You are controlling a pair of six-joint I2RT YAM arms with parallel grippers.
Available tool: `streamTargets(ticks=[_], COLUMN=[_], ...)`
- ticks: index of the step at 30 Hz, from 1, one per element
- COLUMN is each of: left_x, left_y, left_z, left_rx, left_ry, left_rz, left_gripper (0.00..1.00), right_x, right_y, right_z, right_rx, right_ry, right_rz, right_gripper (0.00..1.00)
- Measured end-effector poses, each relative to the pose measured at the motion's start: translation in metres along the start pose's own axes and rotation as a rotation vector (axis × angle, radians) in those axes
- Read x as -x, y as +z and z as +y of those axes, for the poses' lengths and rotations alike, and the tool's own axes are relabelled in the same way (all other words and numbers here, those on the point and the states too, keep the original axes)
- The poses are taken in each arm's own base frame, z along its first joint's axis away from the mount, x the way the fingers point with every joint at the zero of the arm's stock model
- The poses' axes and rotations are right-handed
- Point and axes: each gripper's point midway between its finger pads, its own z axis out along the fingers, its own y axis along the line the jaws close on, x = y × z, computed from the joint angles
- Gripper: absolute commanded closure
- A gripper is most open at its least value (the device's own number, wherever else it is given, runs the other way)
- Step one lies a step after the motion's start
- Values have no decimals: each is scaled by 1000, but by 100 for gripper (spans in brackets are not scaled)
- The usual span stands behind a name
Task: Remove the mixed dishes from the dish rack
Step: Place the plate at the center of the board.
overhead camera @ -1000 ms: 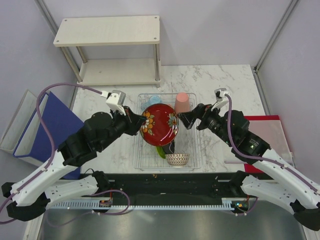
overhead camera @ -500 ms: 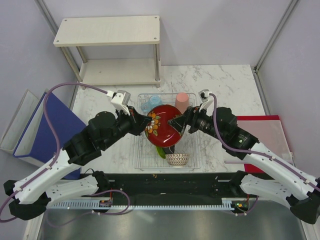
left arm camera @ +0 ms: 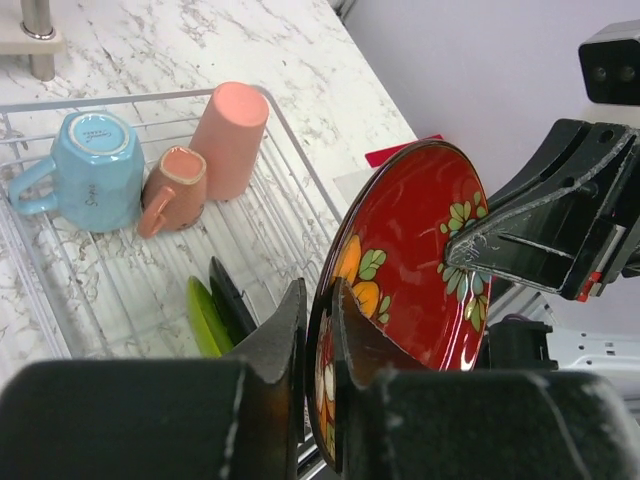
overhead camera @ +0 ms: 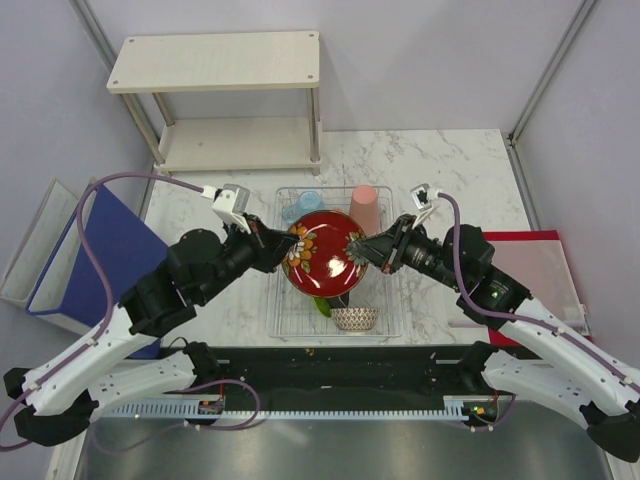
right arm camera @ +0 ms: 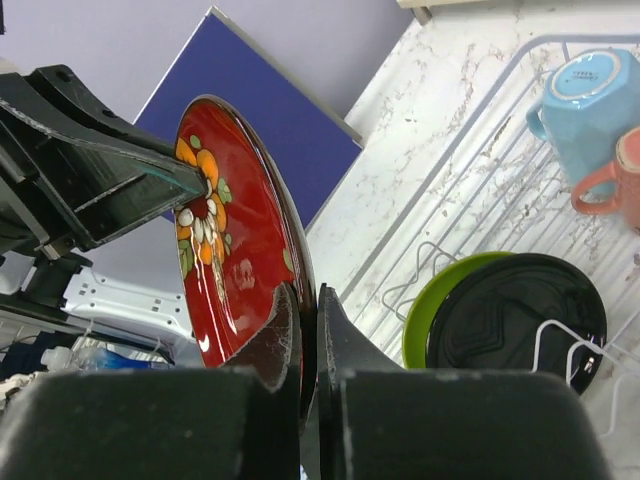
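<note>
The dark red plate [overhead camera: 322, 250] with orange flowers is held face up above the wire dish rack [overhead camera: 392, 300]. My left gripper [overhead camera: 285, 247] is shut on its left rim and my right gripper [overhead camera: 362, 250] is shut on its right rim. The left wrist view shows the plate [left arm camera: 410, 270] pinched between my fingers [left arm camera: 285, 320]. In the rack lie a light blue cup [left arm camera: 90, 170], two salmon cups [left arm camera: 230, 135], a lime green plate [right arm camera: 435, 305] and a black plate [right arm camera: 515, 320]. A net-patterned bowl [overhead camera: 355, 318] sits at the rack's near end.
A two-tier beige wooden shelf [overhead camera: 225, 95] stands at the back left of the marble table. A blue board [overhead camera: 115, 250] leans off the table's left edge. A red mat under a clear tray [overhead camera: 540, 270] lies at the right.
My right gripper has moved in from the right to the plate's right rim and shut on it. The left gripper has kept its hold on the plate.
</note>
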Motion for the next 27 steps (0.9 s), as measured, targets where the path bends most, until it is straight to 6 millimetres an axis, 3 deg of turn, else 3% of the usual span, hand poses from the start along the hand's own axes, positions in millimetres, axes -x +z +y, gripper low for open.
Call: streamTargets(ticks=[1, 2, 4, 5, 6, 9, 12, 15, 18, 20, 23, 25, 27], left_x=[2, 3, 2, 2, 0, -1, 0, 11, 27, 40, 53, 57, 55], left_y=[-1, 0, 1, 3, 7, 17, 24, 19, 3, -13, -32, -40, -40], left_z=[-2, -3, -3, -1, 1, 2, 15, 30, 42, 48, 54, 55, 55], left_rx=[-9, -13, -10, -1, 13, 40, 125, 210, 265, 286, 292, 282, 279], left_ry=[-3, -4, -3, -5, 4, 6, 19, 21, 5, -24, -60, -72, -71], left_rz=[-7, -12, -9, -9, -5, 0, -9, -62, -130, -191, -257, -277, -273], left_gripper=[98, 82, 44, 16, 1, 1, 1, 1, 1, 1, 1, 1, 1], right_x=[3, 4, 4, 5, 6, 0, 0, 22, 65, 105, 170, 212, 248], right_y=[-1, -1, -1, -1, -1, 0, -3, -9, -13, -16, -22, -29, -38], right_z=[2, 3, 3, 3, 3, -13, -34, -46, -46, -47, -71, -105, -156], right_rx=[8, 11, 7, 10, 4, -66, -178, -300, -396, -457, -576, -673, -775], right_ry=[-1, -1, 0, -3, -9, -28, -51, -82, -99, -94, -58, -3, 85], right_rz=[-10, -14, -18, -21, -29, -12, -16, -67, -171, -273, -429, -520, -601], right_gripper=[100, 100, 100, 100, 100, 100, 100, 100, 100, 100, 100, 100, 100])
